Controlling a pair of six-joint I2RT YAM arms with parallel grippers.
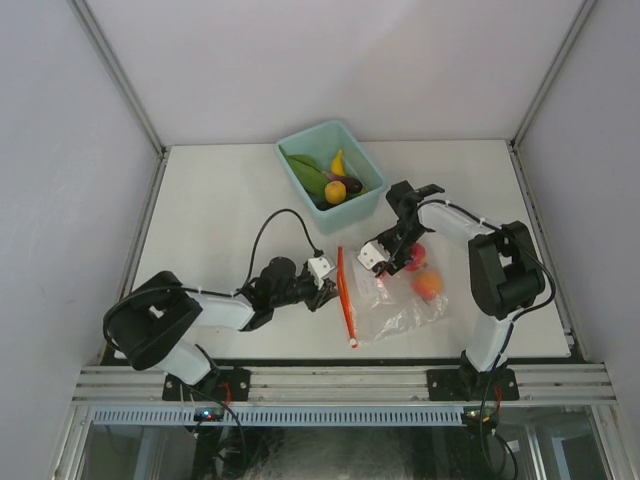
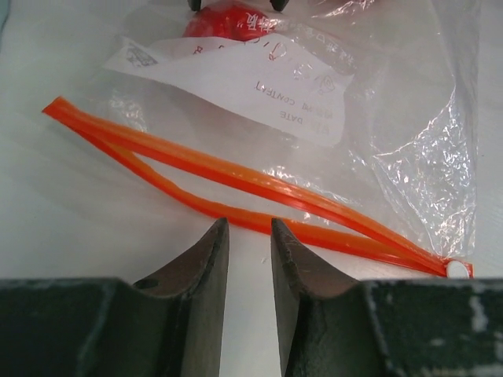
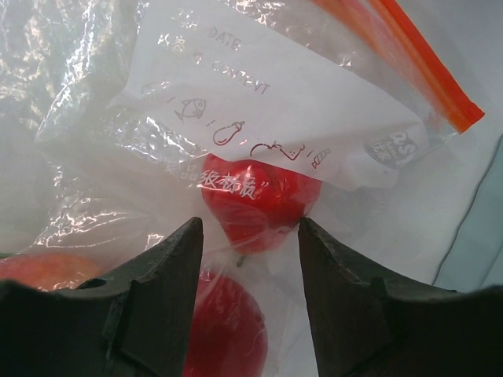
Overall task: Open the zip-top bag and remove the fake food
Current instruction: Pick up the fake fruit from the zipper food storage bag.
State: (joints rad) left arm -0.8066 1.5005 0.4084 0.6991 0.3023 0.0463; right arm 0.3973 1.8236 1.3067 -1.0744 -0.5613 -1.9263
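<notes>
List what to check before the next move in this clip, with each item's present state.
1. Zipper strip parted: ok, two tracks gape apart.
2. Left pincer holding the strip: not ok, mostly shut, tips just short of it.
3. Right pincer lined up on the red apple: ok, open, apple just ahead of its tips.
4. Right pincer inside the zip-top bag: not ok, outside it.
5. Bag emptied: not ok, apple and peach are inside.

A teal bin (image 1: pixel 357 210) sat at a slight angle near the far edge of a white table (image 1: pixel 210 210). Pale walls (image 1: pixel 330 60) enclosed the table on three sides.
</notes>
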